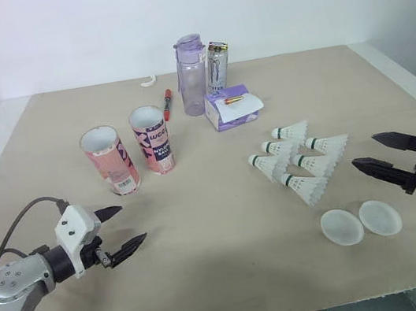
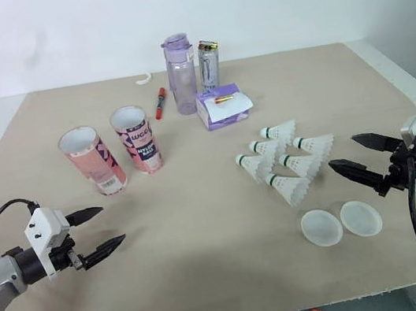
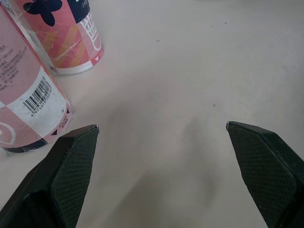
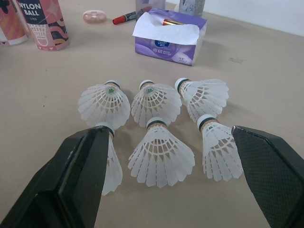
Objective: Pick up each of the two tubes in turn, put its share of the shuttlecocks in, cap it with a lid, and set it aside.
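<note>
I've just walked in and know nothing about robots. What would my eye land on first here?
Six white shuttlecocks fanned in a cluster on the right side of the table, with the open right gripper beside them. On the left stand a nearer pink tube and a farther pink tube, both uncapped, just ahead of the open left gripper.

My head's two eyes look forward and down over the whole tabletop (image 1: 229, 280), sharing nearly one scene. My left wrist camera looks along my left tool (image 3: 162, 125), low and close to the tubes (image 3: 28, 95); my right wrist camera looks along my right tool (image 4: 168, 128), close over the shuttlecocks (image 4: 156, 102).
</note>
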Robot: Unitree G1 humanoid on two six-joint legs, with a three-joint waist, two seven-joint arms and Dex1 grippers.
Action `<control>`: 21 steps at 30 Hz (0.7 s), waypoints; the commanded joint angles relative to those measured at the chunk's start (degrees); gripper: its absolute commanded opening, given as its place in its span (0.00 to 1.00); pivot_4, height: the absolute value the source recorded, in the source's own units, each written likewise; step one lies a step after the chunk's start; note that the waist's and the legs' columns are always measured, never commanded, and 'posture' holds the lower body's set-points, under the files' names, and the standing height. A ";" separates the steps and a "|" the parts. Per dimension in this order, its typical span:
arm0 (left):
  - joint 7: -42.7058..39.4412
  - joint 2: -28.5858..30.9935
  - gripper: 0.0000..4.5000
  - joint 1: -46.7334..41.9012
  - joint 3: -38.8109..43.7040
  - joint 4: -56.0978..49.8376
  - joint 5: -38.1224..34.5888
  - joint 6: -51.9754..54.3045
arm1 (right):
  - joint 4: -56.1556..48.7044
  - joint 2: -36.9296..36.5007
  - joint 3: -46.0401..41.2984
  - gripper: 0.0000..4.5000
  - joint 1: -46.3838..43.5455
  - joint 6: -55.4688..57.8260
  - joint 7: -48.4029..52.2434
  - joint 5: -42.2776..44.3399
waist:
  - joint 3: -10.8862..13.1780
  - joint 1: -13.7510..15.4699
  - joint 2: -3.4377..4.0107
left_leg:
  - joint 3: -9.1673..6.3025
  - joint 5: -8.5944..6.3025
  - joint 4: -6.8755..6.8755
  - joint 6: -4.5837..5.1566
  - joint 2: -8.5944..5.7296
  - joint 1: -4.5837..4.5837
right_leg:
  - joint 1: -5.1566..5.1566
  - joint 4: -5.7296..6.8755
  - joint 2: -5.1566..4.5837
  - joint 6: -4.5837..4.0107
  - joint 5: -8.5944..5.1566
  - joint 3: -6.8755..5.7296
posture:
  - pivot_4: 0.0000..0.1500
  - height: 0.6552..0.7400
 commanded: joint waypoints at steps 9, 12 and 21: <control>-6.49 0.77 1.00 -0.52 3.46 4.08 -0.53 -7.96 | 2.32 -1.23 -2.73 0.98 -0.10 -1.59 1.19 -0.27 | 0.00 -0.01 0.00 | 0.02 0.00 0.01 0.00 0.00 0.00 | 0.00 0.00 -0.01 0.00 0.00 0.01 | 1.00 1.00; -7.03 0.60 1.00 -1.09 3.12 4.75 -0.49 -8.77 | 2.84 -1.24 -2.94 0.98 0.12 -1.97 1.54 -0.38 | 0.00 0.00 0.00 | 0.02 0.00 0.01 0.00 0.00 0.00 | -0.01 0.00 -0.01 0.00 0.00 0.01 | 1.00 1.00; -6.51 -0.09 1.00 -1.74 3.19 5.03 -0.51 -8.77 | 4.49 -1.22 -2.55 0.98 -0.12 -3.30 2.36 -0.85 | 0.00 -0.01 0.00 | 0.02 0.00 0.00 0.00 0.01 0.00 | 0.00 0.00 0.00 0.00 0.01 0.01 | 1.00 1.00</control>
